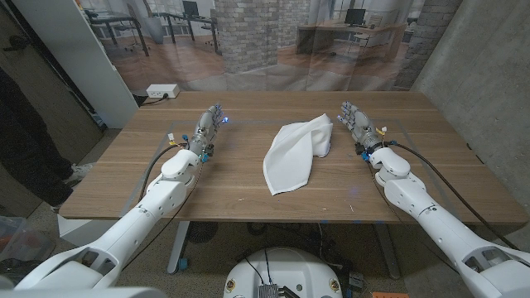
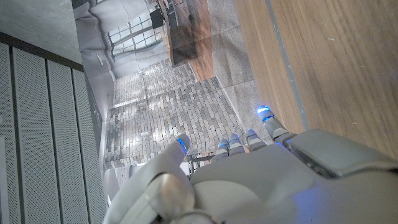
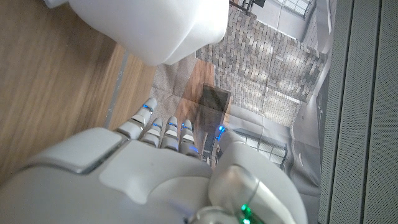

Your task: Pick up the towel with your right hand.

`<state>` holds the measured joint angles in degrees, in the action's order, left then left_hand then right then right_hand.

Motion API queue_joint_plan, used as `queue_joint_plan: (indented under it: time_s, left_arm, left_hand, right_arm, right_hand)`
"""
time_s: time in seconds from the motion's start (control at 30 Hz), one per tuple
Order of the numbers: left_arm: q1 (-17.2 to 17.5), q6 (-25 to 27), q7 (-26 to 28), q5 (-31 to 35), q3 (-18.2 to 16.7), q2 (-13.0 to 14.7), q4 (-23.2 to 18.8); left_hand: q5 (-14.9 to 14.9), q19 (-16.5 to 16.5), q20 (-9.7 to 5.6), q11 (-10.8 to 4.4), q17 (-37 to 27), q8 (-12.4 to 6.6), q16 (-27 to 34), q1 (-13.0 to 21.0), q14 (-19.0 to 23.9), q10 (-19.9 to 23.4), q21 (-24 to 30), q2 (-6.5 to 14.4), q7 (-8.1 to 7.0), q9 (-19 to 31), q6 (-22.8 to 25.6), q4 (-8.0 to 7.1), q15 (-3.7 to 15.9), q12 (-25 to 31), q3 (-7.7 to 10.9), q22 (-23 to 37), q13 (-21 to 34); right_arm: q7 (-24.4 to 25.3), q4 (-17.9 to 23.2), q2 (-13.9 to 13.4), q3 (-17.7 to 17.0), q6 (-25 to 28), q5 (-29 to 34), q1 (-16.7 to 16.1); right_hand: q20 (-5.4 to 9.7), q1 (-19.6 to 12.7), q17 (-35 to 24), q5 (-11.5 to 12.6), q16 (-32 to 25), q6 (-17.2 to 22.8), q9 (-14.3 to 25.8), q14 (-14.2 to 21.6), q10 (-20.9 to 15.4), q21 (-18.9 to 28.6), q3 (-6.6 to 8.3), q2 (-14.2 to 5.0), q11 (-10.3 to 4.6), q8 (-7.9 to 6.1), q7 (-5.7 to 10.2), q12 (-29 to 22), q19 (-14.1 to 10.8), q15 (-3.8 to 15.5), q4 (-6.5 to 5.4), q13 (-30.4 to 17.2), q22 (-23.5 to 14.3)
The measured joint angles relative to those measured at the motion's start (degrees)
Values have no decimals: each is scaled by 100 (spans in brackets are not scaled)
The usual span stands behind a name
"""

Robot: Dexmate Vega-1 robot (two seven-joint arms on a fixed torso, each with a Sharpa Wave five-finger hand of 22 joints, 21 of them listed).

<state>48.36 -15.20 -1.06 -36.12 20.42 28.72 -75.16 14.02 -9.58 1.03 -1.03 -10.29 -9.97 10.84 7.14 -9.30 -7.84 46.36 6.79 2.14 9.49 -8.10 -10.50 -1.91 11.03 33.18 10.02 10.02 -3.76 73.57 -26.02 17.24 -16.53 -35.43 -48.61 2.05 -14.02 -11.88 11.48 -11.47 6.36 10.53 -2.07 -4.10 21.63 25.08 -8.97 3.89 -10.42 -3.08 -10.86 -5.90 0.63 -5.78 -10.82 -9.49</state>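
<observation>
A white towel point(image 1: 295, 151) lies crumpled on the wooden table point(image 1: 248, 186), a little right of the middle; one end of the towel point(image 3: 149, 25) shows close by in the right wrist view. My right hand point(image 1: 358, 124) stands just right of the towel's far end, apart from it, fingers stretched out and holding nothing. Its palm point(image 3: 155, 177) fills the lower part of the right wrist view. My left hand point(image 1: 209, 126) stands on the left half of the table, fingers extended, empty; its palm point(image 2: 261, 180) shows in the left wrist view.
A white power strip point(image 1: 162, 91) lies on the table near its far left corner. A backdrop printed with an office scene point(image 1: 265, 41) hangs behind the table. A dark-clothed person point(image 1: 25, 141) stands at the left edge.
</observation>
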Motion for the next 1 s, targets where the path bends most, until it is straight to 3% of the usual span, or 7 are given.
queue_joint_plan:
  time_s: [0.23,0.3,0.33,0.6,0.7,0.83,1.0]
  left_arm:
    - [31,90,-11,133,-69,-48,-32]
    - [31,120,-25,173,-69,-48,-32]
    - [107,129,-33,188,-289,-191,-94]
    - [140,200,-100,287,-428,-296,-99]
    - [140,215,-132,340,-456,-317,-99]
    - [140,244,-160,404,-494,-350,-95]
    - [142,254,-180,454,-524,-377,-90]
  left_hand:
    - [0,0,0,-9,0,0,0,0,-29,-51,11,0,13,0,-12,-1,29,0,1,0,0]
    - [0,0,0,0,0,0,0,0,-29,-60,11,0,21,0,-20,-1,29,0,1,0,0]
    - [0,0,0,0,1,0,0,0,-29,-60,11,0,21,0,-21,-1,29,0,1,0,0]
    - [0,1,0,0,1,0,0,0,-29,-60,11,0,21,-1,-20,-1,29,0,1,0,0]
    - [0,1,0,0,1,0,0,0,-29,-60,11,0,21,-1,-20,-1,29,0,1,0,-1]
    - [0,-30,31,6,1,0,0,0,-59,-54,-17,0,46,22,-45,-1,-1,0,1,0,-1]
    - [0,-30,31,35,1,0,0,-34,-38,-26,-17,-34,52,27,-52,-1,-23,-1,1,0,-1]
  right_arm:
    - [-164,-18,488,-597,74,205,-69]
    - [-568,-19,651,-795,321,791,-87]
    - [-641,-19,692,-844,362,905,-91]
    - [-946,-4,1059,-1281,531,1457,-131]
    - [-1006,27,1214,-1472,570,1605,-153]
    - [-1075,79,1373,-1665,609,1858,-175]
    - [-1085,146,1488,-1811,611,2137,-205]
  right_hand:
    - [0,-30,-27,0,0,0,2,-21,0,0,40,-31,0,0,0,0,0,-20,-40,0,0]
    - [0,-30,-27,0,0,0,1,-21,0,0,40,-30,0,0,0,0,0,-20,-40,0,1]
    - [0,-30,-27,0,0,0,1,-21,0,0,49,-30,0,0,0,0,0,-20,-49,1,0]
    - [1,-29,-14,0,0,-1,-6,-52,-31,-24,62,-30,31,0,-2,0,0,-52,-62,1,1]
    - [10,-29,16,-4,0,-2,-15,-44,-61,-56,0,-30,63,0,-63,0,-52,-98,19,1,1]
    - [-1,-161,75,-27,0,39,-15,25,-106,-68,-31,106,156,0,-103,-24,-125,-208,191,1,1]
    - [-100,-214,117,-49,0,101,-14,106,-180,-113,-41,203,230,-44,-164,-45,-224,-289,326,1,1]
